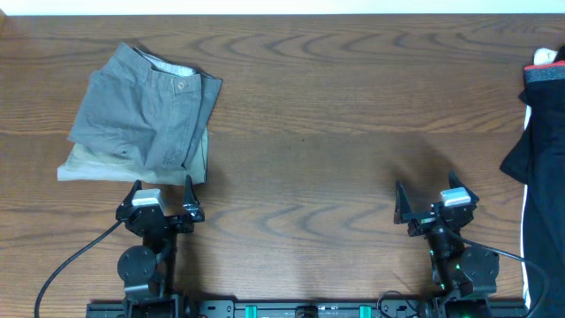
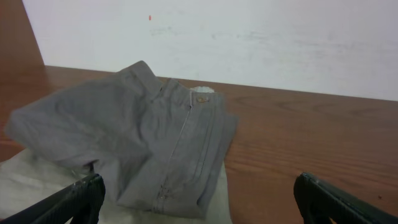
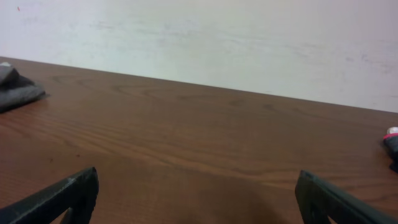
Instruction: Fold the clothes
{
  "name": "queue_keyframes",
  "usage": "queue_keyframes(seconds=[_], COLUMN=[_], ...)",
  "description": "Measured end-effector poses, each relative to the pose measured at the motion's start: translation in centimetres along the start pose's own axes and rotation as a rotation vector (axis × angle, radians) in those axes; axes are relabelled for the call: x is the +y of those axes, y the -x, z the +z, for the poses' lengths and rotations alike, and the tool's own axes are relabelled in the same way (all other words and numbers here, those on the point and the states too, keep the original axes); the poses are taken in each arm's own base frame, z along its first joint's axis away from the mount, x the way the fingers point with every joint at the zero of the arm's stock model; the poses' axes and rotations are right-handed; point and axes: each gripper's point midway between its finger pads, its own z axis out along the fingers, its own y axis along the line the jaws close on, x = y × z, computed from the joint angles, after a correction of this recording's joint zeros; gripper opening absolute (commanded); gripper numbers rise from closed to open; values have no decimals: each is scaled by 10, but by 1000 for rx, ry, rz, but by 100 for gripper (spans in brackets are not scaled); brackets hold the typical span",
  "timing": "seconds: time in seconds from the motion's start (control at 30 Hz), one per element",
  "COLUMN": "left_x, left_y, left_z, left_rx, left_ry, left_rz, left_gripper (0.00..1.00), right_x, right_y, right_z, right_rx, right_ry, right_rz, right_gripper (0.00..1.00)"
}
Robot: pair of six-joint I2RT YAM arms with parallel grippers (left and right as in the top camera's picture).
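While all jaws stand open and empty, folding seems nearly done.
Grey trousers (image 1: 146, 106) lie folded on khaki trousers (image 1: 84, 166) at the bench's (image 1: 309, 132) far left; dark cloth (image 1: 540, 132) at right perhaps remains.

A brown wood-grain table (image 1: 309, 132) spans the whole view. At its far left, folded khaki trousers (image 1: 84, 166) lie flat on the wood. Folded grey trousers (image 1: 141, 110) are stacked on top and cover most of them. At the right edge lies a dark cloth (image 1: 540, 132), partly out of view.
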Motion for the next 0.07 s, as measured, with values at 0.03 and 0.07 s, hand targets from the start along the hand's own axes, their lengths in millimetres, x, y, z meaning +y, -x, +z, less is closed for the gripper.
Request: queue_keyframes(seconds=[0.03, 0.07], left_x=[0, 0], left_y=[0, 0], left_z=[0, 0], left_rx=[0, 0], left_ry=[0, 0], left_rz=[0, 0], left_gripper=[98, 98], right_x=[0, 0], right_y=[0, 0], right_z=[0, 0], right_rx=[0, 0], right_ry=[0, 0], right_rz=[0, 0], right_gripper=[99, 99])
